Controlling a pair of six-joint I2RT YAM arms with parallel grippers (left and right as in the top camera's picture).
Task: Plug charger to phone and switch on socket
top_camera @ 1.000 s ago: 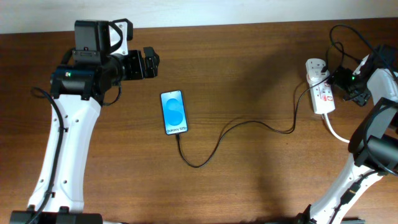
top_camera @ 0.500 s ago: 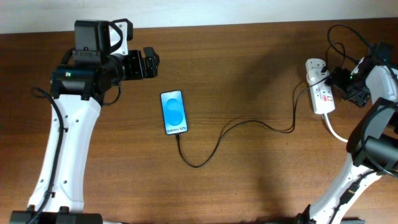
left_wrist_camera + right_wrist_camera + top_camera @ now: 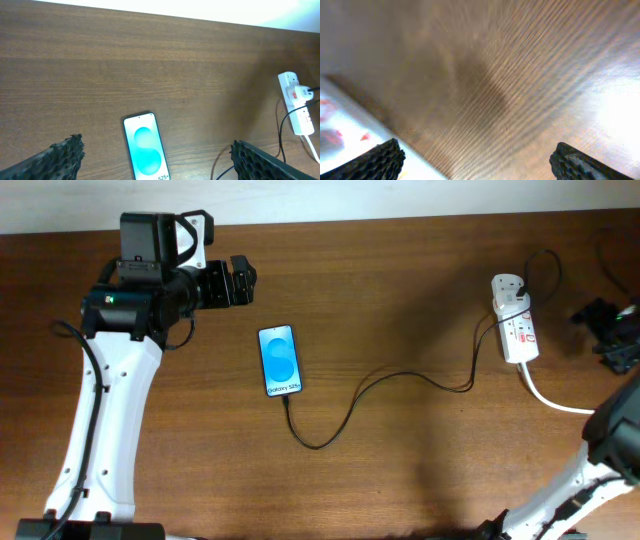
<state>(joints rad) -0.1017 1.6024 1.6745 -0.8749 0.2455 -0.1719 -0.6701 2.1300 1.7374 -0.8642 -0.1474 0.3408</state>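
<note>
The phone (image 3: 280, 360) lies flat with its blue screen lit; it also shows in the left wrist view (image 3: 145, 151). The thin black charger cable (image 3: 380, 385) runs from the phone's lower end across the table to the white socket strip (image 3: 514, 326), seen far right in the left wrist view (image 3: 295, 102). My left gripper (image 3: 243, 281) is open and empty, up and left of the phone. My right gripper (image 3: 600, 320) is open and empty, to the right of the socket, apart from it. A blurred white edge of the socket (image 3: 340, 127) shows in the right wrist view.
The socket's thick white cord (image 3: 555, 400) curves off to the right edge. The brown wooden table (image 3: 400, 270) ends at a white wall along the far edge.
My right gripper has pulled away from the socket toward the right edge of the table. The left arm, phone and cable have not moved.
</note>
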